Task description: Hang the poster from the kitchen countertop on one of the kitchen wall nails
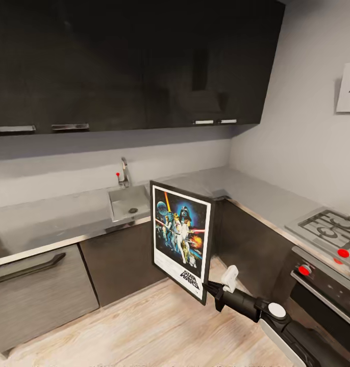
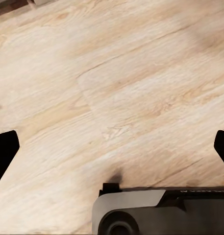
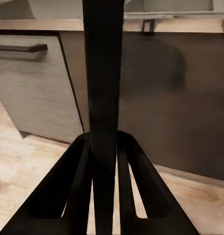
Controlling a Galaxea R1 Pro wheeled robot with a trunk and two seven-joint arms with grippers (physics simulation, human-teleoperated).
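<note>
The poster (image 1: 180,239) stands upright in the air in front of the kitchen countertop (image 1: 47,221), its black frame, white border and Star Wars art facing me. My right gripper (image 1: 209,288) is shut on the poster's lower right edge, the arm coming in from the bottom right. In the right wrist view the poster's black edge (image 3: 103,73) runs up between the two fingers (image 3: 67,191). In the left wrist view my left gripper (image 2: 112,147) is open, its dark fingertips (image 2: 4,152) far apart over the wood floor. I can make out no wall nail.
The steel sink (image 1: 128,202) and tap (image 1: 125,172) sit behind the poster. A gas hob (image 1: 328,227) and oven with red knobs (image 1: 304,270) are at right. Glossy black upper cabinets (image 1: 124,61) hang above. A white panel (image 1: 348,87) is on the right wall. Wood floor (image 1: 144,331) lies below.
</note>
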